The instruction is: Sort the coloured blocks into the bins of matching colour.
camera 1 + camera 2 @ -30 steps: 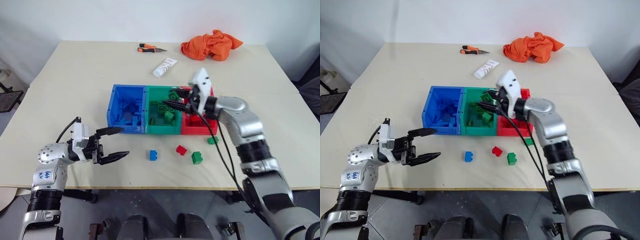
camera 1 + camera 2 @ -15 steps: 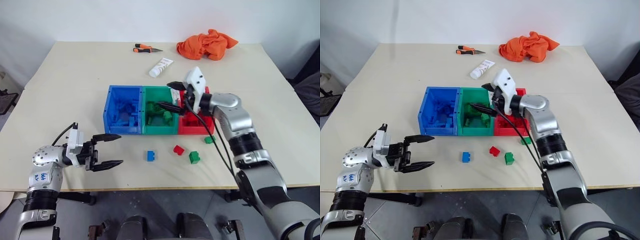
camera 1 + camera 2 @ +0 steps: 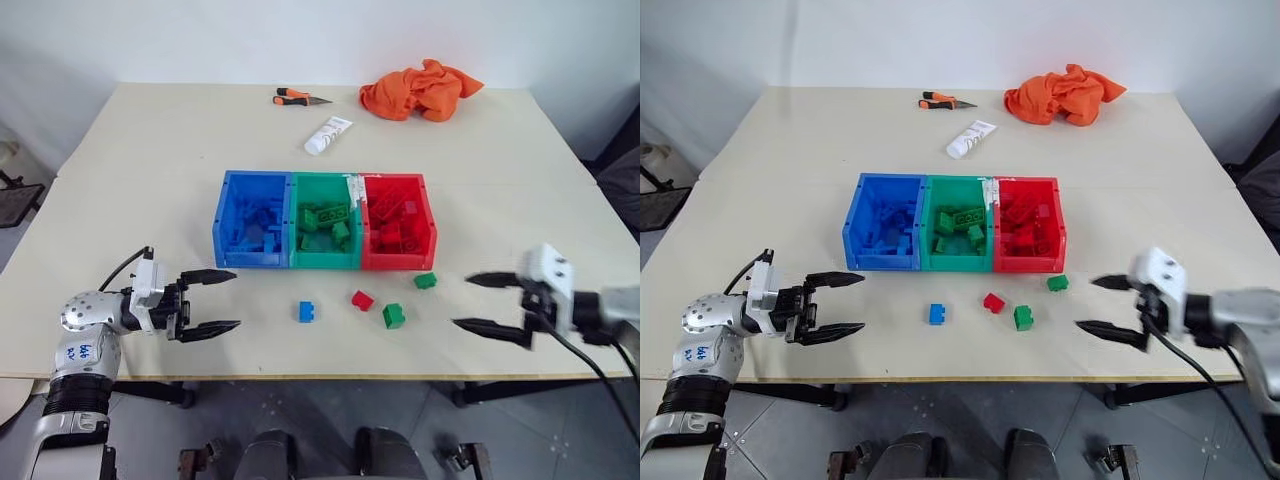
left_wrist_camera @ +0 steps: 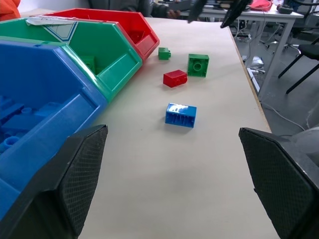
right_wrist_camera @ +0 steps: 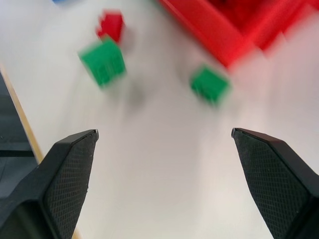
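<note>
Both my grippers, left (image 3: 222, 301) and right (image 3: 484, 305), hover spread wide and empty beside loose blocks (image 3: 363, 299); blue handwriting on my left forearm cannot be read.

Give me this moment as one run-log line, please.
left hand: open, empty | right hand: open, empty | loose blocks: blue, red, two green

Bright, even light with soft shadows; the right wrist view is smeared by motion blur.
</note>
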Robot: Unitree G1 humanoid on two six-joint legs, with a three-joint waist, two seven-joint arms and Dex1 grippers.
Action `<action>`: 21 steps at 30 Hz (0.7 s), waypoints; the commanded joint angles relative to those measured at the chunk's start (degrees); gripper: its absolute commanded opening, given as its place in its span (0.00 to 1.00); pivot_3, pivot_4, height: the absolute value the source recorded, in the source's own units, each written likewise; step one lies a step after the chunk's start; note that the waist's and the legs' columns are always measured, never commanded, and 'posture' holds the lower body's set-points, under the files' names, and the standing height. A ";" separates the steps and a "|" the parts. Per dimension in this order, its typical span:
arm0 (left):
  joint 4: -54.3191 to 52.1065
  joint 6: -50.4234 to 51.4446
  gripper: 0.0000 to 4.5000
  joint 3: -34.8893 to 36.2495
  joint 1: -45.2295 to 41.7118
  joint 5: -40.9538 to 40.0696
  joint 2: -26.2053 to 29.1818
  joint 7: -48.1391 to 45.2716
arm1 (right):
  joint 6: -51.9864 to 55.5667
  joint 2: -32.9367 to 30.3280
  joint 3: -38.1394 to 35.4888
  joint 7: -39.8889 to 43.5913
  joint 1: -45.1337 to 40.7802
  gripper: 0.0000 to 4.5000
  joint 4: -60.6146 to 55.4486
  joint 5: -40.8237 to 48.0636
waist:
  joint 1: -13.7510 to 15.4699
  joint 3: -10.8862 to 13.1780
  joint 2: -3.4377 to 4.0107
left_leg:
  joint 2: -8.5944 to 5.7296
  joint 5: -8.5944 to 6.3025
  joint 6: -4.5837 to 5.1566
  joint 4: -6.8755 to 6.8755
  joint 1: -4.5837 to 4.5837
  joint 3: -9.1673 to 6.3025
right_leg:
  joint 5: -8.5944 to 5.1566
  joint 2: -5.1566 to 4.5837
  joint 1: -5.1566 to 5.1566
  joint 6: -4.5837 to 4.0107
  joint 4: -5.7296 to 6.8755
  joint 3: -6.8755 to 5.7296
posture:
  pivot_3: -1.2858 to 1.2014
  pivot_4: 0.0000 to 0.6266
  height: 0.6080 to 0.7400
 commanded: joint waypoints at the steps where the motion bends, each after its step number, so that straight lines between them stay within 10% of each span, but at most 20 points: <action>1: -1.76 0.08 1.00 0.95 0.35 -1.48 0.81 -3.28 | -0.83 -1.07 -3.96 -0.61 2.63 1.00 -1.44 0.56 | -0.02 0.00 0.00 | 0.01 0.00 0.00 0.00 0.02 0.00 | 0.00 0.00 0.01 0.00 -0.01 0.00 | 0.52 0.24 1.00; 21: -14.82 5.56 1.00 1.17 5.61 -3.46 -0.87 1.03 | -5.57 13.40 29.95 -1.46 -24.45 1.00 7.99 -8.52 | -0.07 0.01 0.04 | 0.01 0.00 0.00 0.05 -0.03 -0.12 | 0.00 0.00 -0.04 0.00 0.04 -0.04 | 0.52 0.24 1.00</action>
